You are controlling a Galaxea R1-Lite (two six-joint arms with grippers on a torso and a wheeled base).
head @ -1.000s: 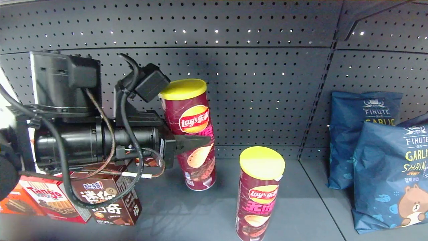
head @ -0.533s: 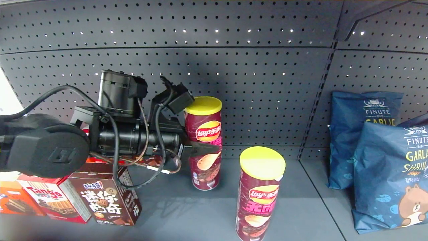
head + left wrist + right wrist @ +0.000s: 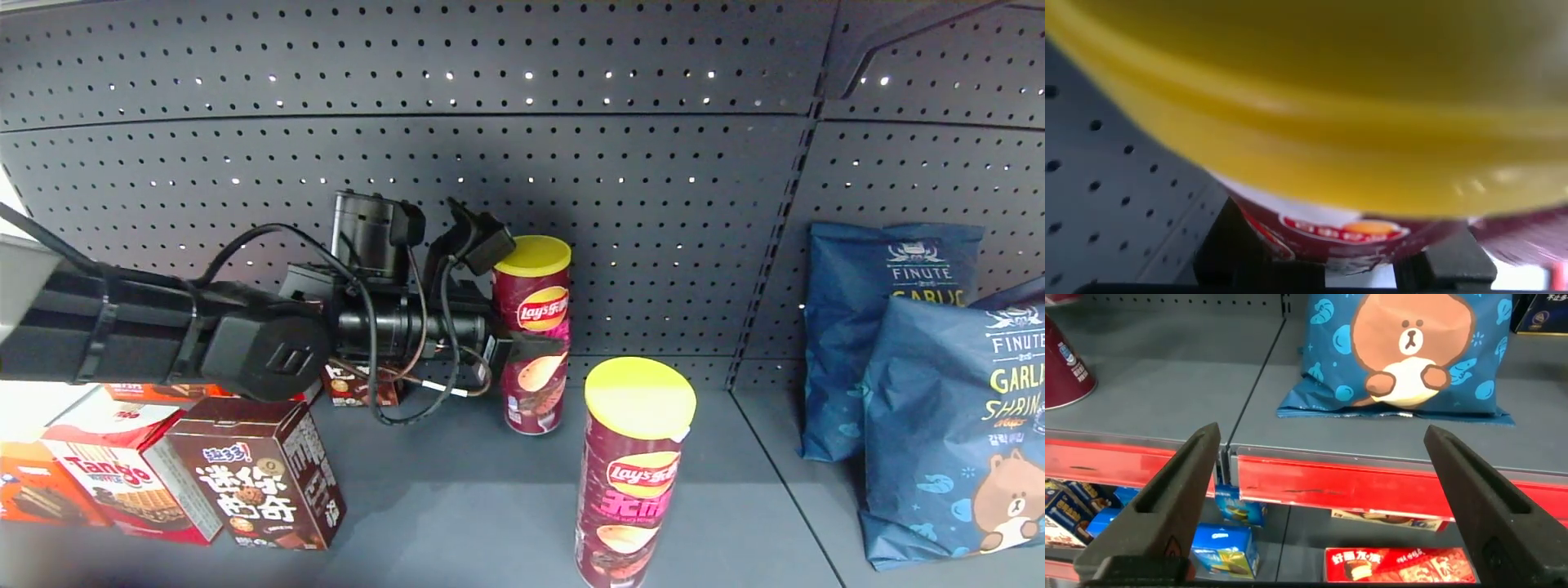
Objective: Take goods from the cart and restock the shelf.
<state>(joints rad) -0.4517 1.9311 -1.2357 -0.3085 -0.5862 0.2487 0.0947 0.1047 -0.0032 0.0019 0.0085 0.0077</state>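
Head view, centre of frame: the left gripper (image 3: 535, 347), fingers clamped on the chips can (image 3: 532, 306), now holds it deeper on the shelf (image 3: 457, 506) than a second ago, close to the pegboard (image 3: 653, 212). Release seems next. The right gripper (image 3: 1323, 441) is spread wide and empty.

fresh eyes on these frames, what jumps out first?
The black left gripper, extended from the left, is shut on a maroon cylindrical chip can with a yellow plastic lid, upright near the perforated dark back panel. A second can of the same kind stands nearer the front of the grey metal shelf, slightly to the right. Large blue foil snack bags with a brown bear print lean at the far right.
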